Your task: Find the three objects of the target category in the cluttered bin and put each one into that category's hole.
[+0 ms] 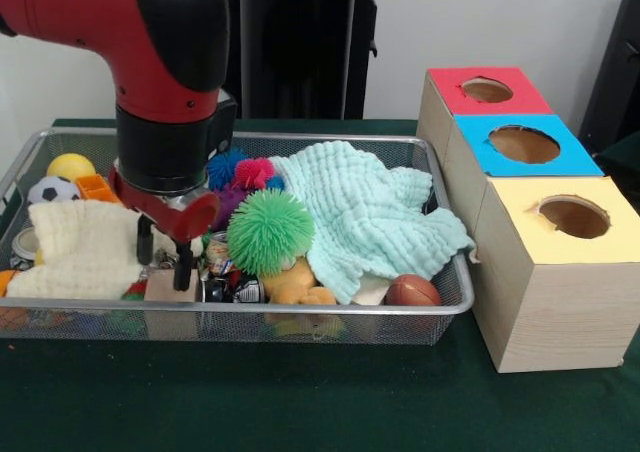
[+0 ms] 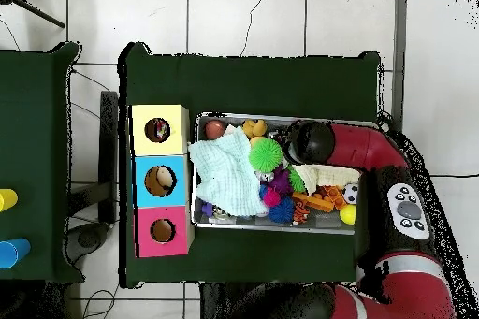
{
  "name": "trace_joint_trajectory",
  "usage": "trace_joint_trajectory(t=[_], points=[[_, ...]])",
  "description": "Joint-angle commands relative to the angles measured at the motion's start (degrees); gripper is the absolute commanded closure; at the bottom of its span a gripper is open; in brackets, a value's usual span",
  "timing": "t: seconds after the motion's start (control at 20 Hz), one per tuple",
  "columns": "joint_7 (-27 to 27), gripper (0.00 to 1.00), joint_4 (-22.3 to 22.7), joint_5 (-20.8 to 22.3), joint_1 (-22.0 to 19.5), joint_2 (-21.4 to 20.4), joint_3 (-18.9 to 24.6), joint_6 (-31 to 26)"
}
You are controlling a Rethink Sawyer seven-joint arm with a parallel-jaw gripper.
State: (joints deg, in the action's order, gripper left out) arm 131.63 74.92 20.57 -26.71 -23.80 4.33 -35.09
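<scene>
My gripper [image 1: 165,255] reaches down into the left part of the wire bin [image 1: 300,317], open, its two black fingers either side of a gap just above a tan wooden block [image 1: 170,287]. A cream cloth [image 1: 85,252] lies to its left, a green spiky ball [image 1: 270,230] to its right. Blue [image 1: 226,167] and pink [image 1: 254,172] spiky balls sit behind. A mint cloth [image 1: 370,212] covers the bin's right half. In the overhead view the arm's wrist [image 2: 309,142] hides the gripper; the green spiky ball [image 2: 266,154] lies beside it.
Three boxes stand right of the bin, with a red-topped hole [image 1: 487,90], a blue-topped hole [image 1: 524,144] and a yellow-topped hole [image 1: 573,216]. A yellow ball [image 1: 70,166], a soccer ball [image 1: 52,190], a brown football [image 1: 412,291] and a yellow plush toy [image 1: 295,284] also lie in the bin.
</scene>
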Motion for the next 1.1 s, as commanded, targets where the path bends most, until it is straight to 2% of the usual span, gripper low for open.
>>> trace_joint_trajectory(t=[0.05, 0.15, 0.2, 0.65, 0.95, 1.1], points=[[2.0, 0.00, -1.5, 2.2, 1.7, -1.1, -6.0, -9.1], [0.0, 0.00, -2.1, 2.1, 1.4, -1.1, -6.1, -9.5], [-0.3, 1.00, -1.9, 1.5, 1.3, -1.3, -6.4, -9.0], [-0.9, 1.00, -1.0, 0.8, 1.4, -2.1, -6.4, -8.1], [-1.9, 1.00, -3.5, 0.4, 0.6, 0.8, -5.4, -8.0], [-2.0, 1.00, -2.7, 0.0, 0.8, 0.3, -5.1, -7.9]])
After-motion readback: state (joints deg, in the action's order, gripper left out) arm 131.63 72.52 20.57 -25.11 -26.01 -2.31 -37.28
